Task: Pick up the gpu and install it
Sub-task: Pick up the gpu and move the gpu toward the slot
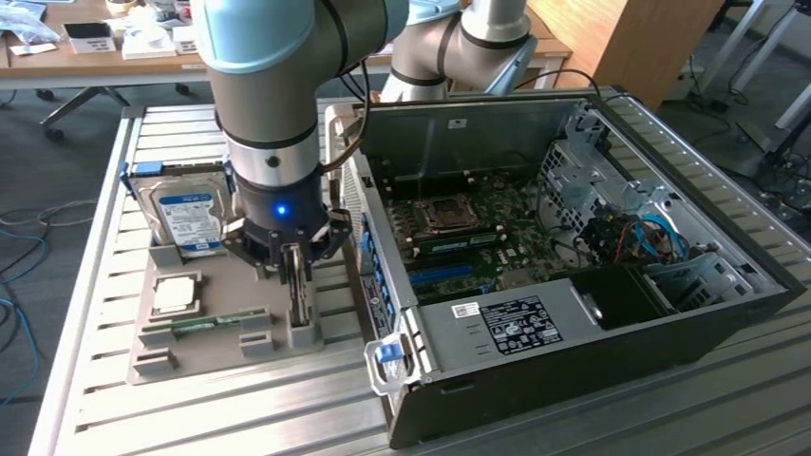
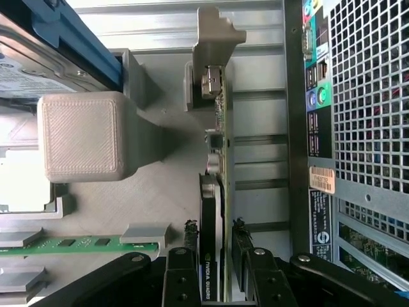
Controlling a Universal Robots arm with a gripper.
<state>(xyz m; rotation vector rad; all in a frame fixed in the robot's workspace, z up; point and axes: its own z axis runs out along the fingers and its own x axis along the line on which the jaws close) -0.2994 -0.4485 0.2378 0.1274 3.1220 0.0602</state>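
The gpu [image 2: 216,147] stands on edge in a slot of the grey holder tray [image 1: 190,356], with its green board edge, black cooler and pale metal end bracket [image 2: 214,32] seen from above. My gripper [image 2: 215,230] straddles the cooler end of the card, one black finger [image 2: 190,235] beside each face, part open. In the exterior view the gripper [image 1: 294,258] hangs straight down over the gpu [image 1: 299,290], which still sits in the tray beside the open computer case [image 1: 571,237].
A blue-labelled hard drive [image 1: 188,214], a processor [image 1: 175,294] and a green memory stick [image 1: 203,323] share the tray. The case's rear port panel [image 2: 316,96] stands close beside the card. The motherboard [image 1: 481,237] lies exposed inside the case.
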